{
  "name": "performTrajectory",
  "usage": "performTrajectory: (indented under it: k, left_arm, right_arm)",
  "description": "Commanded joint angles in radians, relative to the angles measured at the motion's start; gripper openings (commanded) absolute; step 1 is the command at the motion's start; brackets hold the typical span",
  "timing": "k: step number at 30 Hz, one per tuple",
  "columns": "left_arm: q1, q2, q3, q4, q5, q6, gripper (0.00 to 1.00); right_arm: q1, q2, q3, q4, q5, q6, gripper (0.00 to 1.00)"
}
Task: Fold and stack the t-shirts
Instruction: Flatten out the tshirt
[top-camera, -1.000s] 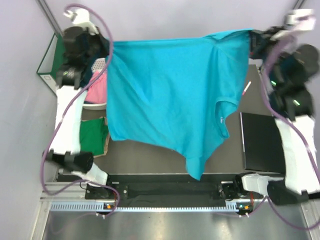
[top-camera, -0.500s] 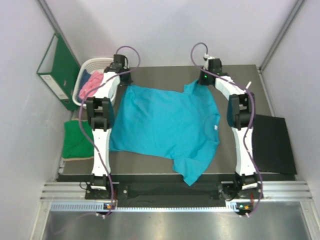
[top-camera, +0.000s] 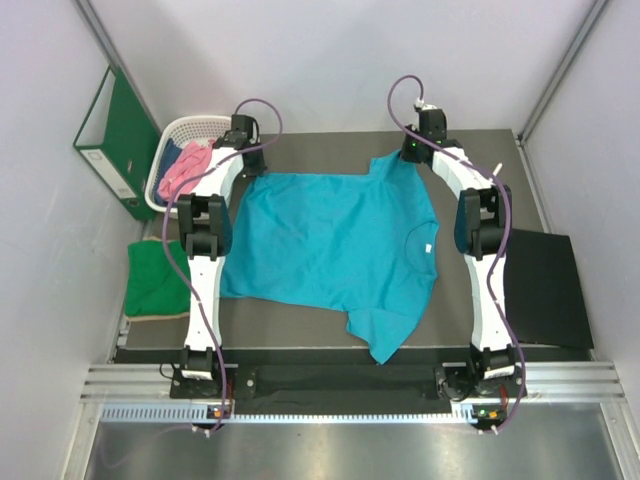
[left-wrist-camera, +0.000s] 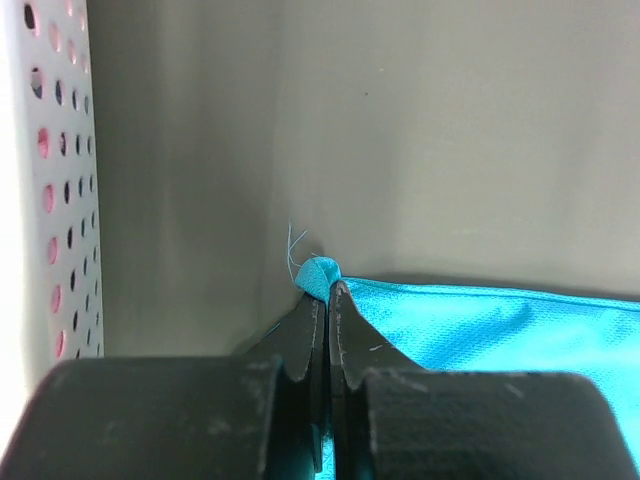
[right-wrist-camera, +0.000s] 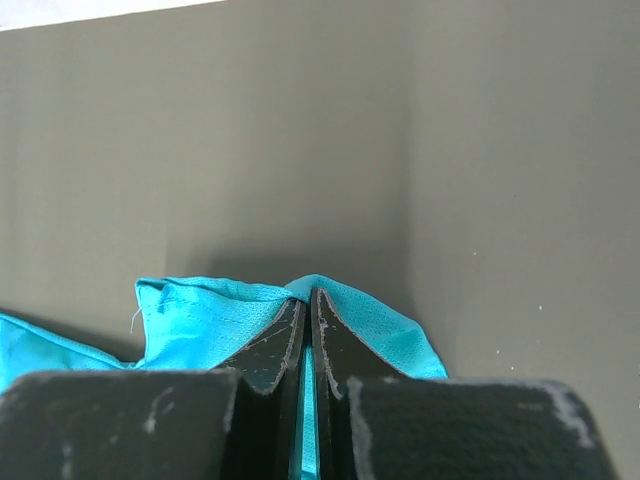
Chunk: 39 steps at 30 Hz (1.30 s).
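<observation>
clamped tight in the left gripper, black jaws pressed flat together, a small bunched nub of the teal-blue t-shirt, with a couple of loose threads curling off just past the tips. fine matte knit spreading to the right of those tips, smooth apart from soft ripples. just left of that gripper, the white plastic basket: a rigid wall punched with rows of round holes, pink showing through them. pinched likewise in the right gripper, scuffed wedge-shaped black fingers squeezed onto a folded ridge of the same teal cloth, a stitched hem just left of the tips. between the two grippers and back towards the arm bases, spread nearly flat over the dark grey matte table, neck opening on the right gripper's side, one short sleeve at the right gripper, the other nearest the bases. crumpled in the basket beside the left gripper, the pink t-shirt. well back from the left gripper, off its outer side, the green t-shirt folded into a soft squarish pad. beyond the basket, a stiff green ring binder leaning against the wall. well back from the right gripper, on its outer side, a flat black rectangular panel.
</observation>
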Motion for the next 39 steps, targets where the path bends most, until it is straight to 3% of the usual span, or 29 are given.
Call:
performTrajectory:
  k: [1,21,26,29,30,32,33,36,39]
  left_arm:
    - [0.009,-0.051,0.008,0.039,-0.014,-0.007,0.00]
    - [0.014,-0.061,0.003,0.050,0.007,-0.004,0.00]
    - [0.012,-0.082,-0.007,0.062,-0.027,-0.003,0.00]
    - [0.014,-0.094,-0.007,0.055,-0.033,0.005,0.77]
    - [0.012,-0.102,-0.007,0.052,-0.036,0.005,0.98]
    - [0.012,-0.137,-0.007,0.018,-0.036,0.010,0.99]
    - [0.012,-0.155,-0.010,0.003,-0.039,0.013,0.99]
    - [0.014,-0.280,-0.090,-0.016,-0.039,0.004,0.99]
    - [0.018,-0.439,-0.239,0.016,-0.007,-0.032,0.99]
  right_arm:
    - [-0.002,-0.068,-0.006,0.031,0.030,0.024,0.00]
    - [0.003,-0.151,-0.122,0.074,0.067,-0.022,0.00]
    - [0.003,-0.154,-0.115,0.078,0.072,-0.028,0.06]
    - [0.003,-0.151,-0.083,0.048,0.069,-0.045,0.46]
    - [0.004,-0.157,-0.077,0.037,0.069,-0.054,0.61]
    - [0.006,-0.202,-0.073,-0.014,0.084,-0.068,0.79]
    - [0.006,-0.226,-0.077,-0.032,0.086,-0.073,0.97]
    - [-0.008,-0.393,-0.146,-0.081,0.083,-0.082,1.00]
    - [-0.069,-0.585,-0.235,-0.084,-0.092,-0.019,1.00]
